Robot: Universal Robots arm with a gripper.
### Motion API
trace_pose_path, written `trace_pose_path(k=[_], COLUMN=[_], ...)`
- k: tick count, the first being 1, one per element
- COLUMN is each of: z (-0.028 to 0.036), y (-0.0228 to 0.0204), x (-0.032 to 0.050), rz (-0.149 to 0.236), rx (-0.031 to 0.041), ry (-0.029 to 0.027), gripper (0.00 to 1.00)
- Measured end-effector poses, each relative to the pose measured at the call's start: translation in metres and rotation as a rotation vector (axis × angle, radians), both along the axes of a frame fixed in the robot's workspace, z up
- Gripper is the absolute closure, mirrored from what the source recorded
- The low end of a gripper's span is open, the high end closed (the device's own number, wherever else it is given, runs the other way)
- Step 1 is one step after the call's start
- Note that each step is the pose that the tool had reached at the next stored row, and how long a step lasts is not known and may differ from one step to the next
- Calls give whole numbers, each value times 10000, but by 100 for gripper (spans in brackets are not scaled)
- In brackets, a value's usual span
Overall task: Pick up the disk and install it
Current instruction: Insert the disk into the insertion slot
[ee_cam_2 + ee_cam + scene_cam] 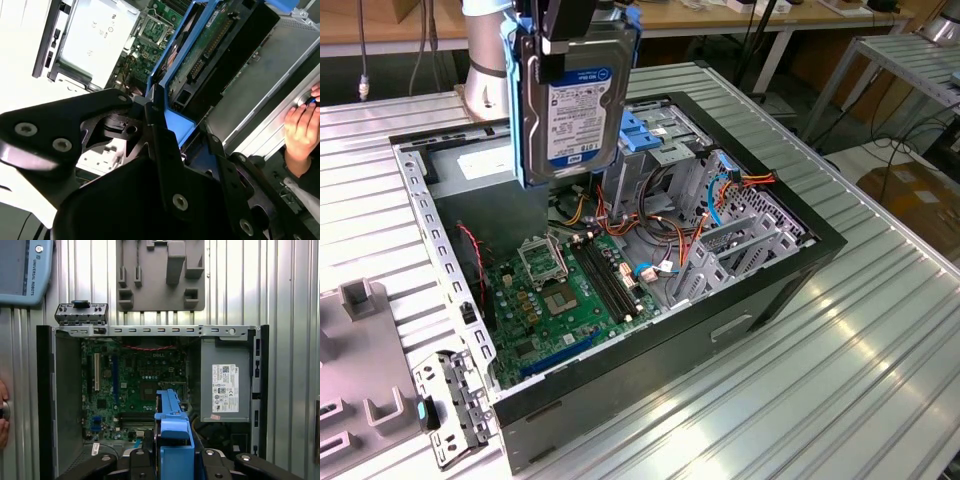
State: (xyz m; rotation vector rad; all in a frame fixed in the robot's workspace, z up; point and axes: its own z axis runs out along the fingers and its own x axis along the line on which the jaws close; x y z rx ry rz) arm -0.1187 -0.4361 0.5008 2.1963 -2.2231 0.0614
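Observation:
The disk (pixel 576 108), a dark hard drive with a white and blue label and blue carrier rails, hangs upright above the open computer case (pixel 775 285). My gripper (pixel 563 52) is shut on its upper end. In the second wrist view the disk's green circuit side (pixel 210 47) runs away from the black gripper (pixel 159 131). In the first wrist view the disk's blue rail edge (pixel 172 432) sticks out from the gripper (pixel 172 461) over the motherboard (pixel 135 385). The metal drive cage with a blue latch (pixel 642 133) stands just behind the disk.
The case lies open on a ribbed metal table (pixel 880 350). Inside are the motherboard (pixel 570 290), loose cables (pixel 695 215) and a grey power supply (pixel 225 385). A grey fixture plate (pixel 160 275) and a pendant (pixel 25 270) lie beside the case. A person's hand (pixel 302 130) rests nearby.

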Motion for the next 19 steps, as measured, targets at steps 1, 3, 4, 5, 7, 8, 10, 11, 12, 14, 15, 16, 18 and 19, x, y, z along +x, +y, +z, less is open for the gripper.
trace_pose_path(k=[1, 3, 4, 5, 7, 8, 10, 11, 12, 14, 15, 16, 18, 19], z=[0, 0, 0, 0, 0, 0, 0, 1, 0, 0, 0, 0, 0, 0], y=[-10, -31, -41, -52, -77, -96, -123, -143, -154, -183, -196, -207, -254, -288], x=[0, 0, 0, 0, 0, 0, 0, 0, 0, 0, 0, 0, 0, -1], rz=[0, 1, 1, 0, 1, 0, 1, 1, 1, 0, 0, 0, 1, -1], rx=[-1, -3, -3, -4, -5, -6, -7, -9, -9, -9, -9, -9, -11, -11], ry=[1, 0, 0, 1, 0, 0, 0, 0, 0, 0, 0, 0, 0, 0], gripper=[63, 63, 63, 63, 63, 63, 63, 63, 63, 63, 63, 63, 63, 63])
